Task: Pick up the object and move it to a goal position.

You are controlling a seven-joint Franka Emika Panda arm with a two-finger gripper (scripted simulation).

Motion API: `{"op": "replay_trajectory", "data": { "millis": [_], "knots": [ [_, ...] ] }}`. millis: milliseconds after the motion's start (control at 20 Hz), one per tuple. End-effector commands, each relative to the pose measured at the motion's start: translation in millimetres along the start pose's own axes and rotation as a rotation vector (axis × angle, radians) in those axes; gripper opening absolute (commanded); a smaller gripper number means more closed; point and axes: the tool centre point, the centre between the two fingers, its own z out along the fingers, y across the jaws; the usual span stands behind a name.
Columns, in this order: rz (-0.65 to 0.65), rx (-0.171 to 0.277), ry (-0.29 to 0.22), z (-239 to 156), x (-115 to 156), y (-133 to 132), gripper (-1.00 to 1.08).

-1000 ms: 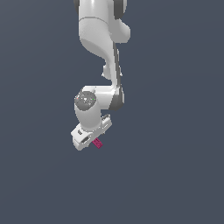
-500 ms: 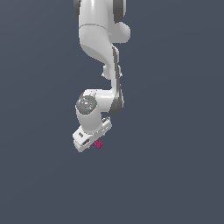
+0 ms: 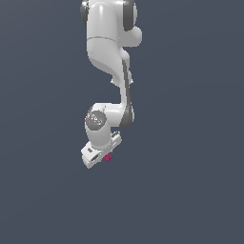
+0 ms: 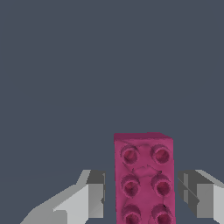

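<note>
The object is a tiny magenta-pink brick [image 3: 108,157] with studs on top, lying on the dark grey surface. In the exterior view it peeks out beside the white gripper [image 3: 105,157], which hangs straight over it. In the wrist view the brick [image 4: 143,175] lies between the two grey fingertips of the gripper [image 4: 142,194]. One finger [image 4: 95,192] stands on one long side of the brick and the other finger [image 4: 192,192] on the other side. A narrow gap shows on each side, so the jaws are open and not touching the brick.
The white arm [image 3: 112,57] reaches down from the top of the exterior view. The plain dark grey surface [image 3: 190,190] fills the rest of both views. No other object or goal marker shows.
The gripper has come down a little toward the brick. The brick has stayed where it was.
</note>
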Motion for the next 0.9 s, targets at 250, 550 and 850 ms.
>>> {"op": "replay_trajectory", "data": {
  "millis": [250,550,850],
  "knots": [
    [0.000,-0.001,0.001,0,0,1,-1.00],
    [0.000,-0.001,0.001,-1,0,0,-1.00],
    [0.000,-0.001,0.001,-15,-1,-3,-1.00]
  ]
}}
